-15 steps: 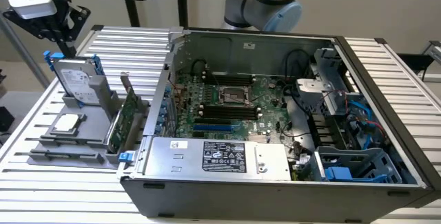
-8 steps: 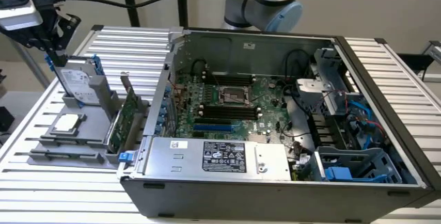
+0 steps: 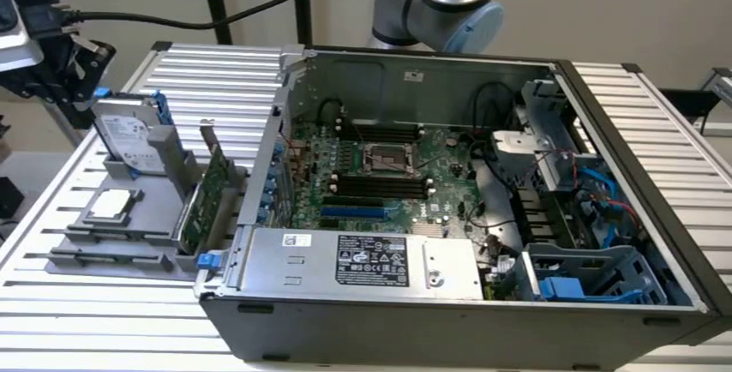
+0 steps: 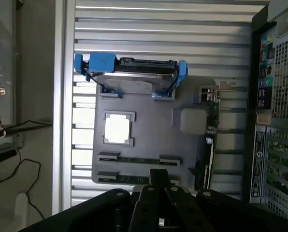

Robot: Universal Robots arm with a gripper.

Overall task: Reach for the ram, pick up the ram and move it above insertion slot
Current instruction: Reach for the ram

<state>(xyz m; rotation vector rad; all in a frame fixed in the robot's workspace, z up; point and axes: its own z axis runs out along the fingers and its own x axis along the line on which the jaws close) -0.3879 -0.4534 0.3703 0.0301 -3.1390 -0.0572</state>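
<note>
Two long thin green ram sticks [image 4: 138,160] lie on edge in the end slots of a grey holder tray [image 4: 149,140], the second ram stick [image 4: 129,178] closest to my gripper. In the exterior view the ram [image 3: 111,257] sits at the tray's near end. My gripper [image 4: 158,178] hangs high over that end of the tray, apart from the ram and holding nothing. In the exterior view the gripper [image 3: 51,68] is a dark shape at the upper left. The black motherboard slots [image 3: 372,185] lie inside the open computer case [image 3: 458,303].
On the tray stand a hard drive with blue rails [image 4: 129,72], a CPU chip [image 4: 117,129] and a wider green expansion card [image 3: 212,192] on edge. The case wall [image 4: 274,121] rises beside the tray. Cables [image 3: 149,16] hang near the gripper.
</note>
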